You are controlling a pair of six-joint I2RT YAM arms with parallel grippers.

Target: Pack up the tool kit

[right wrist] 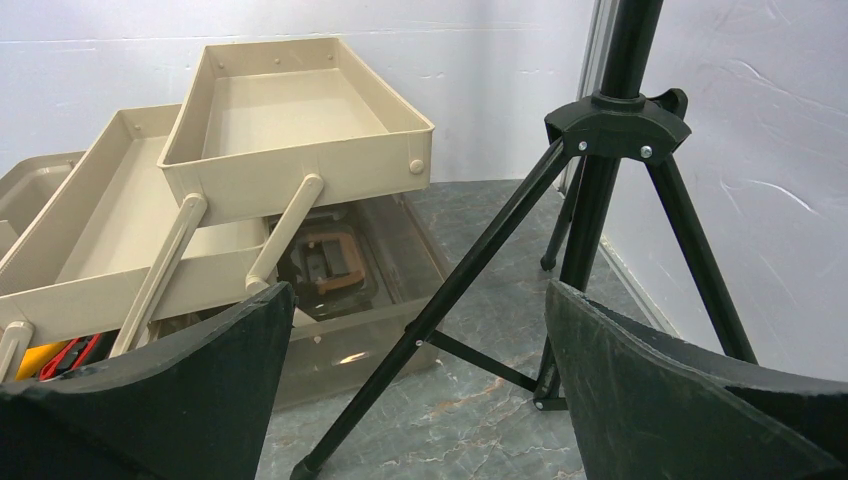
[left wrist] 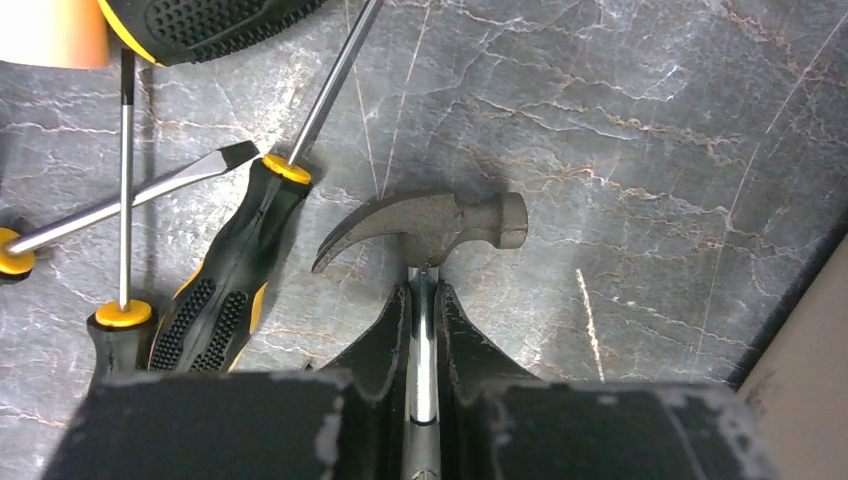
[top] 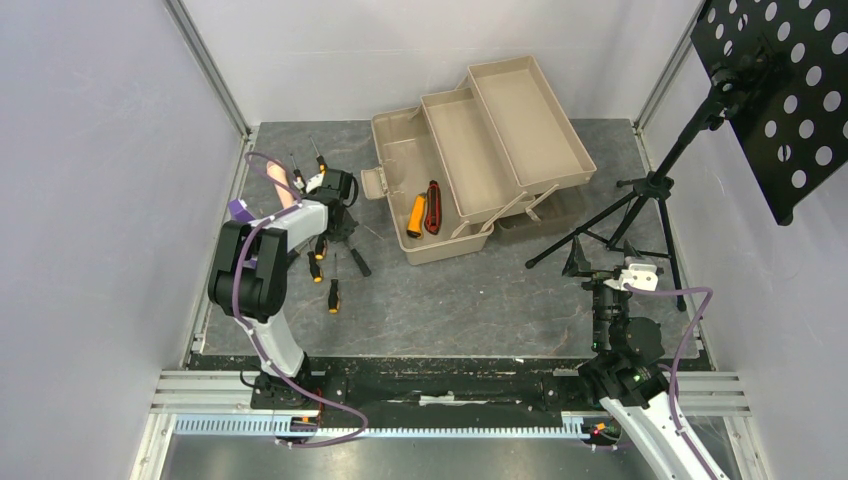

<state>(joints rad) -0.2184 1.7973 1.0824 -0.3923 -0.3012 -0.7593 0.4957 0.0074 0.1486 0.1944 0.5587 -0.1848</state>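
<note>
Left gripper (left wrist: 424,300) clamped on the hammer (left wrist: 430,222) by the worktop's (top: 480,300) left edge – lift next, as I judge it
Loose screwdrivers (left wrist: 225,270) lie crossed just left of the hammer head, near but apart from it, so a straight rise should avoid the claw dragging them. The fingers pinch the thin metal neck right under the head, so the heavy end sits close to the grip and the handle, hidden below, may swing – move slowly. The toolbox (top: 525,110) stands open at the far edge, trays folded out, the utility knife (top: 432,207) in its bottom bin, which looks the roomiest spot. Toward the near right corner the right gripper (right wrist: 415,310) hangs with jaws wide apart, holding nothing, beside the tripod (right wrist: 610,130)
</note>
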